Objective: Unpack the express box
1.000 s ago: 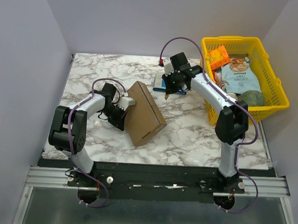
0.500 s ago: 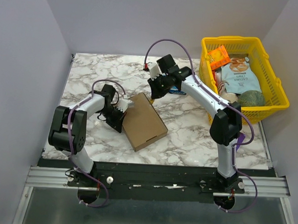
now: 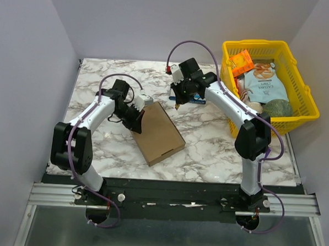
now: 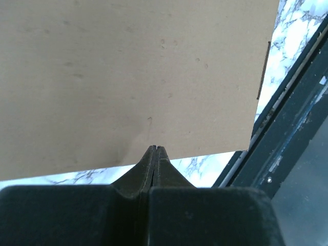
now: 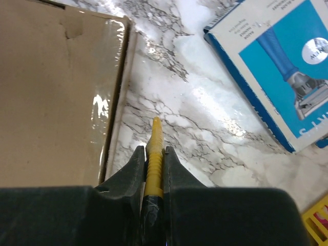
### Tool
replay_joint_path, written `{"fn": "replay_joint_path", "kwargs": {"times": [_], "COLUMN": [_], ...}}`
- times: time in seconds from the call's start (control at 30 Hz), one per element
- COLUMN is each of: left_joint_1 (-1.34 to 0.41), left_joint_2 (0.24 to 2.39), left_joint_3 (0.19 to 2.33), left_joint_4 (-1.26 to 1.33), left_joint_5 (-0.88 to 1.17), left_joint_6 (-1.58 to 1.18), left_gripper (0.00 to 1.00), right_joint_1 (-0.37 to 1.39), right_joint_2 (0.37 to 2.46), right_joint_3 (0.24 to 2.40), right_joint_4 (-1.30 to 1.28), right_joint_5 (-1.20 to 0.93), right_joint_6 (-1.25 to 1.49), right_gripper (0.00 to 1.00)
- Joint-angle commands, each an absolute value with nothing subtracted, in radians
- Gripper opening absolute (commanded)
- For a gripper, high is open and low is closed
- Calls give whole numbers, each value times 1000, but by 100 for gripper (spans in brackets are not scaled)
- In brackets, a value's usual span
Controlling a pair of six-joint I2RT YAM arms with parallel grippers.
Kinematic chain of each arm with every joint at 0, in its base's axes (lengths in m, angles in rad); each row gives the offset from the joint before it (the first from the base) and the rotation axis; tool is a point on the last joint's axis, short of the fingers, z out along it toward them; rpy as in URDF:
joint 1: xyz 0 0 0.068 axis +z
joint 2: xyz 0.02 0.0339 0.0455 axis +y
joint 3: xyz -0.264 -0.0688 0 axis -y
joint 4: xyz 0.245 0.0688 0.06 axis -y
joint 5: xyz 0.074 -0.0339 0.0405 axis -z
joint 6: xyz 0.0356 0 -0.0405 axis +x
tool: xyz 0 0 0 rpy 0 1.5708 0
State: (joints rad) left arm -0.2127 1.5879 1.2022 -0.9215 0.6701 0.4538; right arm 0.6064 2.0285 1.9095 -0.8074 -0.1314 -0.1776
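The express box (image 3: 159, 132) lies flat on the marble surface (image 3: 218, 142), left of centre — stiff, probably light cardboard, best taken by its taped edge — left end effector (image 3: 137, 111) closed on nothing beside it, right end effector (image 5: 152, 152) clamping a yellow tool (image 5: 155, 130).

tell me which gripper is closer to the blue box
Right. The right gripper, clamping a yellow tool, is just beside the blue box; the left gripper is across the cardboard box from it.
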Motion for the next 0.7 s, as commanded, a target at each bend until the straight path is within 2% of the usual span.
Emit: {"fn": "replay_joint_path", "kwargs": {"times": [0.0,0.67], "left_joint_1": [-221,-218], "left_joint_2": [1632,1601], "left_joint_3": [1174,1025], "left_joint_4": [-943,-914], "left_joint_5": [693,574], "left_joint_6": [468,541], "left_gripper": [0,0], "right_joint_1": [595,588], "right_joint_2": [1997,2054], "right_joint_3": [1893,1887], "right_joint_4": [-790,-795], "right_joint_5": [-75,-107], "right_joint_6": [-193,-199], "right_gripper": [0,0]}}
